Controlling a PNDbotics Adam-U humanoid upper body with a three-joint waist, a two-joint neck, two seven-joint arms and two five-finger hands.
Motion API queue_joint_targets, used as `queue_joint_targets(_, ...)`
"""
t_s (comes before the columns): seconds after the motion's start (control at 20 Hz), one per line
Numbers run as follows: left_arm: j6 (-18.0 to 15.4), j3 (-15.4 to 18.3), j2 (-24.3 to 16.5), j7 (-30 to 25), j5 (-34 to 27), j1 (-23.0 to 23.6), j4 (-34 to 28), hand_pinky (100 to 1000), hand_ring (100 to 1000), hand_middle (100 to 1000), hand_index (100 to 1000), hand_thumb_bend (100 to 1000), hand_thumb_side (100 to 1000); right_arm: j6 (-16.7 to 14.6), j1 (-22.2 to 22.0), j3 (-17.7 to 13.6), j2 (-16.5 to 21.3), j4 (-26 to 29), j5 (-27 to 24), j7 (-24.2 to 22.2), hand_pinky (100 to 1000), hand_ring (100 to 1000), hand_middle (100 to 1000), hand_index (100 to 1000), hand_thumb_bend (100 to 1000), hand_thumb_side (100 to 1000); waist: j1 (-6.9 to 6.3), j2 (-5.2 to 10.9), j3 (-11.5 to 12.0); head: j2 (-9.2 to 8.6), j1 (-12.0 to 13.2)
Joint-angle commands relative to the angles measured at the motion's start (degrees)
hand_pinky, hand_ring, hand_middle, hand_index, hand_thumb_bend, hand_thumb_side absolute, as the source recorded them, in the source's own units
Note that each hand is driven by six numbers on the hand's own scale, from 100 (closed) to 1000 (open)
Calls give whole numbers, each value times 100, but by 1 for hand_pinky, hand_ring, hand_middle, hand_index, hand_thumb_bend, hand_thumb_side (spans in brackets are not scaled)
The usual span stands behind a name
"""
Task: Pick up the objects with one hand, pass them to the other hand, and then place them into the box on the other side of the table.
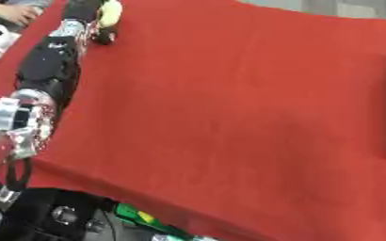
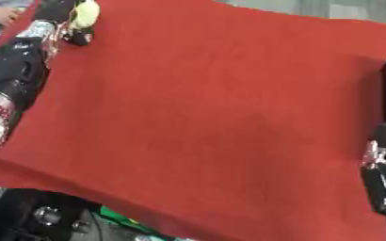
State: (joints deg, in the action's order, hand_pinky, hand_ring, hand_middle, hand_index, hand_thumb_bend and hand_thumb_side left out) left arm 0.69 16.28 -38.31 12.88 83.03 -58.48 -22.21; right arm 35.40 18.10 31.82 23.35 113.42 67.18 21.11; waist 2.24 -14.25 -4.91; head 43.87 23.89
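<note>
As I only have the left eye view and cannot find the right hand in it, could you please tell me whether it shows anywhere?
Observer: Yes. The right eye view shows the right hand at the picture's right edge, in the lower half.
Operator: Thank you. Is it close to the left hand?
Observer: No. The whole width of the red cloth lies between them. The left hand is at the top left corner, curled round the pale yellow object.
</note>
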Motion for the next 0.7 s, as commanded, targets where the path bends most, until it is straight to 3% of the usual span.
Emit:
queue_joint_targets(0.05, 146, -67, -230, 313, -71, -51, 68, 758, 637, 593, 765, 251, 214, 9, 16, -5, 20, 118, -43, 54, 749, 914, 748, 937, 100, 100, -19, 65, -1, -66, -15)
queue_joint_targets(0.1, 184, -93, -235, 410, -89, -39, 129, 733, 602, 547, 736, 230, 208, 13, 14, 1, 20, 118, -48, 58, 749, 914, 748, 937, 100, 100, -24, 63, -3, -67, -15)
queue_joint_targets(0.15, 212, -122, -241, 504, -122, -28, 199, 662, 500, 451, 659, 168, 192, 15, 12, 5, 19, 118, -52, 62, 748, 914, 747, 937, 100, 100, -29, 62, -7, -65, -16)
queue_joint_targets(0.2, 233, -154, -249, 614, -173, -17, 270, 654, 488, 440, 648, 159, 190, 18, 10, 9, 19, 118, -55, 65, 748, 914, 747, 937, 100, 100, -33, 64, -10, -60, -18)
queue_joint_targets(0.25, 240, -190, -259, 721, -229, -7, 337, 598, 405, 366, 578, 107, 180, 20, 7, 11, 21, 118, -57, 67, 748, 914, 747, 937, 100, 100, -38, 68, -14, -56, -21)
queue_joint_targets(0.35, 214, -277, -278, 911, -345, 7, 471, 534, 339, 283, 487, 100, 173, 24, 1, 13, 27, 118, -61, 69, 747, 914, 747, 937, 100, 100, -48, 77, -19, -50, -22)
queue_joint_targets(0.55, 73, -388, -299, 1294, -619, 19, 603, 463, 244, 173, 349, 100, 179, 21, -5, 15, 46, 118, -71, 65, 747, 913, 747, 937, 100, 100, -75, 117, -25, -17, -22)
queue_joint_targets(0.7, -253, -357, -300, 1392, -861, 34, 424, 463, 236, 164, 336, 100, 214, 11, -9, 0, 77, 118, -70, 48, 747, 912, 746, 936, 100, 100, -107, 183, -3, 19, -69)
